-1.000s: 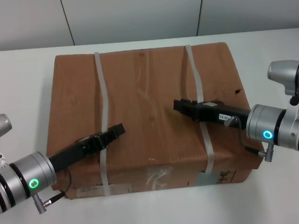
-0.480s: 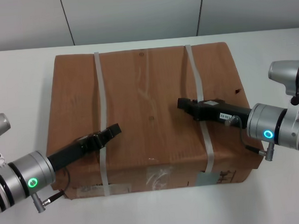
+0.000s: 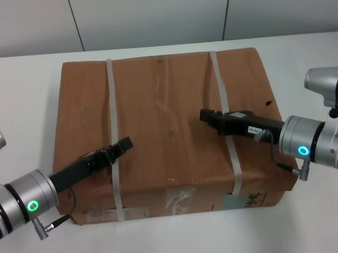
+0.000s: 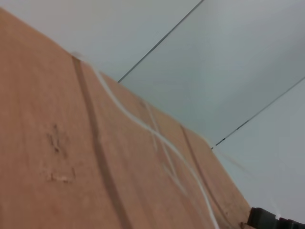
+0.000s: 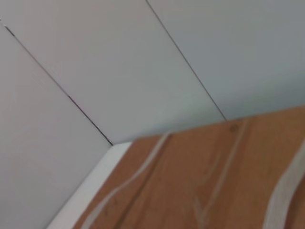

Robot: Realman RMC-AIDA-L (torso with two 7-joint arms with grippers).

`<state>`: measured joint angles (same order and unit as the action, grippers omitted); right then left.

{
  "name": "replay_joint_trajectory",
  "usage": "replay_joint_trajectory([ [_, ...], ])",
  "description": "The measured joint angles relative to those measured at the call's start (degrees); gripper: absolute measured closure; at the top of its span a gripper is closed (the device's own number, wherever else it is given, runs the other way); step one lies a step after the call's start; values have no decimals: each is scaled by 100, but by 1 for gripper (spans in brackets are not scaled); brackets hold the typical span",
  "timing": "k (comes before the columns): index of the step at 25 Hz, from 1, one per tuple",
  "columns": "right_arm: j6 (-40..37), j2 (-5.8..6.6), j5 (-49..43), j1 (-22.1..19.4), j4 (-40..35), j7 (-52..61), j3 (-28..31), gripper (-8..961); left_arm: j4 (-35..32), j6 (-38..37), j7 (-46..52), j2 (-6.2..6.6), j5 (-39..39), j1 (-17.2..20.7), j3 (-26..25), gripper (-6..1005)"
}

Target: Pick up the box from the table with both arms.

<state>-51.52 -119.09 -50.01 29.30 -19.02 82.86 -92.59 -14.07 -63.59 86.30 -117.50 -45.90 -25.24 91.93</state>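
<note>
The large brown cardboard box (image 3: 167, 103) lies flat on the white table (image 3: 19, 113), with two pale straps (image 3: 113, 107) across it and a grey label on its near side. My left gripper (image 3: 124, 144) lies low over the box top at the near left, over the left strap, fingers together. My right gripper (image 3: 205, 115) lies over the box top at the right, crossing the right strap, fingers together. Each holds a strap. The left wrist view shows the box top (image 4: 57, 157) and the right gripper's black tip (image 4: 274, 220). The right wrist view shows the box top (image 5: 214, 181).
A pale grey panelled wall (image 3: 151, 16) stands behind the table's far edge. White tabletop shows on both sides of the box and in front of it (image 3: 182, 240). The right wrist view shows a strip of table (image 5: 90, 186) beside the box.
My left gripper has drawn back a little toward the near left over the box top. My right gripper has hardly moved. The box has not moved.
</note>
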Motion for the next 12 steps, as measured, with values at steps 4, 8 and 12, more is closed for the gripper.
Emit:
replay_joint_trajectory([
  [4,-16,1,-27,-241,-519,-54,-29,897,-429,-92,-3,18,0,208,1,939],
  [8,-321,7,-38,-451,-969,-350,-16,896,-1002,-262,-19,39,-1,488,-1,938],
  [12,-605,16,-36,-492,-1107,-526,25,894,-1401,-430,-99,38,7,648,-14,937],
])
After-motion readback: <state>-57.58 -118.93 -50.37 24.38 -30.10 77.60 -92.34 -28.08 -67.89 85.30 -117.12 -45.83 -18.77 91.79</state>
